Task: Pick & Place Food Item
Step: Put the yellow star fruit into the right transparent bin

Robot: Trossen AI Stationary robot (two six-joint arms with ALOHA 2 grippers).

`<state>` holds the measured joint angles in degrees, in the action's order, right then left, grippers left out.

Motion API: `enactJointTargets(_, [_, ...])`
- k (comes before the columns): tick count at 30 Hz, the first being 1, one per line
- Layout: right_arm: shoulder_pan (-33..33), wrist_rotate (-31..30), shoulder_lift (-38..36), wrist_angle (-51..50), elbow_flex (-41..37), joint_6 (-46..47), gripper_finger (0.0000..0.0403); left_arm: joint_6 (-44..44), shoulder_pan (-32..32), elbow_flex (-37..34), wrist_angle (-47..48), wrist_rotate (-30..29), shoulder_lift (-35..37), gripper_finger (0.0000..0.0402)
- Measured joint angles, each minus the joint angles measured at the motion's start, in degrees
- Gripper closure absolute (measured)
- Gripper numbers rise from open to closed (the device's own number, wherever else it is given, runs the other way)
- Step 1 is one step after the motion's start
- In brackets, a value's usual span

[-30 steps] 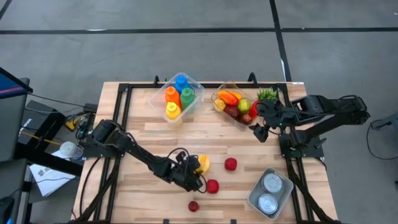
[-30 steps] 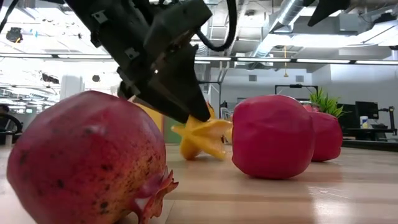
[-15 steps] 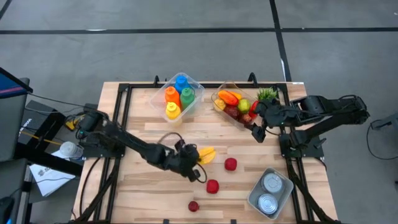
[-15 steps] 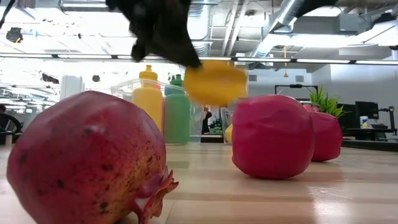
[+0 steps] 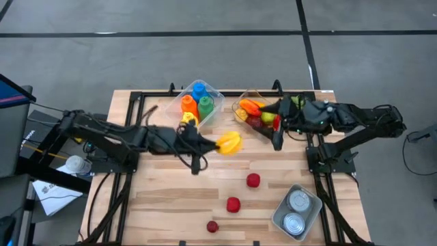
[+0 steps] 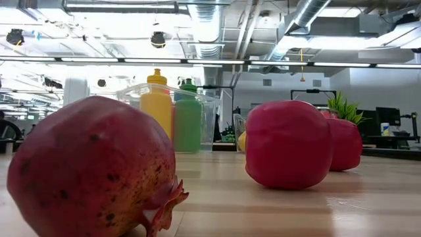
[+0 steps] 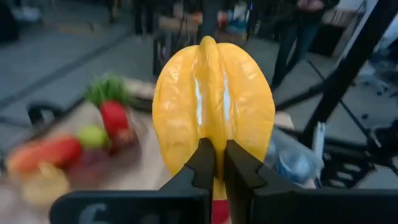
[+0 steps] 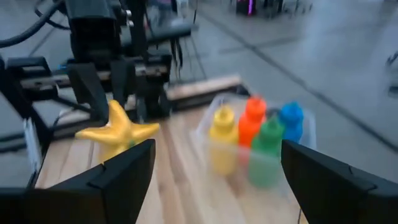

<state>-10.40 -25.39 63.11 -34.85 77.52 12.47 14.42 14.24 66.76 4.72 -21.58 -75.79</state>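
Observation:
A yellow star fruit (image 5: 231, 142) hangs in the air over the middle of the table, with my left gripper (image 5: 210, 143) shut on it. In the left wrist view the star fruit (image 7: 213, 106) fills the middle above the gripper (image 7: 214, 167). My right gripper (image 5: 276, 131) hovers open beside the clear fruit container (image 5: 240, 104) at the far right. Between its wide-spread fingers the right wrist view shows the gripper (image 8: 217, 180) with nothing in it. Neither gripper shows in the low view. My left gripper pinches one thin ridge of the star fruit (image 7: 213, 149) between its two fingertips (image 7: 200, 163). The fingers come nearly level from the table's left, pointing toward the right. The fruit is lifted clear of the table and stands beyond the fingertips.
A clear container of coloured bottles (image 5: 198, 106) stands at the far middle. Two red fruits (image 5: 253, 180) (image 5: 233, 204) and a pomegranate (image 5: 212, 226) lie on the near middle of the wood. A container with two cans (image 5: 297, 210) sits at the near right.
My left gripper has risen from the near middle of the table and swung toward the far edge, carrying the star fruit from the wood into the air. It has also tipped from slanting down to nearly level. My right gripper has tipped up toward level, still open.

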Motion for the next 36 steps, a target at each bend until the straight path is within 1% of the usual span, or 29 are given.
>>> enactJointTargets(2, [0.9,0.0,0.0,3.1,0.0,-2.2,0.0067,-3.3,-2.0,0.0,-2.4,1.0,1.0,0.0396])
enactJointTargets(5, [2.5,0.1,0.0,6.6,0.0,-3.9,0.0067,-8.4,-4.7,0.0,-4.0,1.0,1.6,0.0396])
enactJointTargets(8, [4.8,1.5,0.0,7.9,0.0,-3.9,0.0067,-12.6,-7.6,-0.1,-6.6,0.0,1.6,0.0396])
enactJointTargets(11, [6.9,2.9,0.0,7.9,0.0,-3.9,0.0067,-15.8,-10.8,-0.1,-12.0,0.9,0.9,0.0396])
enactJointTargets(13, [8.4,3.6,0.8,8.6,0.1,-3.9,0.0067,-17.0,-13.2,-0.1,-16.3,4.1,0.5,0.0396])
enactJointTargets(16, [10.0,6.0,1.5,9.3,-0.1,-3.7,0.0067,-17.2,-16.9,0.0,-19.3,9.4,0.4,0.0396])
enactJointTargets(19, [11.2,7.7,3.0,12.4,0.1,-3.5,0.0067,-17.5,-20.4,0.0,-20.0,13.8,0.4,0.0396])
enactJointTargets(23, [12.8,7.7,5.9,15.6,0.0,-3.2,0.0067,-17.6,-24.2,0.0,-21.0,20.5,0.3,0.0396])
enactJointTargets(27, [14.1,7.7,8.9,19.4,0.1,-1.8,0.0069,-18.3,-26.5,0.0,-21.4,24.6,0.3,0.0396])
enactJointTargets(30, [14.6,7.6,11.5,21.2,0.7,-1.5,0.0083,-18.7,-27.3,0.0,-21.5,26.6,0.3,0.0396])
enactJointTargets(32, [14.8,7.6,12.8,21.1,2.0,-1.2,0.0102,-18.7,-27.5,0.0,-21.4,27.9,0.3,0.0396])
enactJointTargets(34, [14.7,7.6,14.0,21.1,3.4,-0.9,0.0128,-18.7,-27.9,0.0,-21.2,28.5,0.3,0.0396])
enactJointTargets(36, [14.7,7.6,14.7,20.5,4.6,-0.9,0.0164,-18.7,-27.9,0.0,-21.4,28.5,0.3,0.0396])
